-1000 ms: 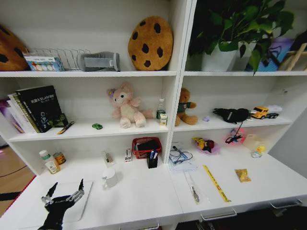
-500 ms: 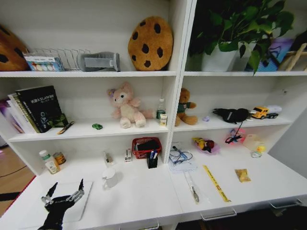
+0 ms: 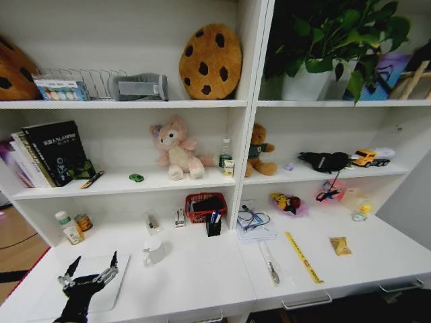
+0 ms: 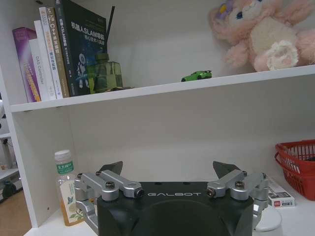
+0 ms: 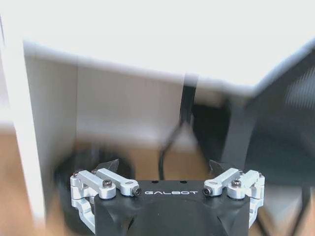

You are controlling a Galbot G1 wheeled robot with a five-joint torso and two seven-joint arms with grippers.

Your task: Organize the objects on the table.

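Holding steady against earlier frames: nothing on tabletop shifted, left pincer unmoved at near-left corner, fingers spread, gripping nothing, above silver laptop. Judgement: no progress made in this interval; sorting not begun. Right pincer low, off beside desk, fingers apart, empty. Green toy car small, glossy, sits on middle shelf beside pink plush. Pens upright in black holder near red basket. Laptop flat, closed, partly hidden under left arm.
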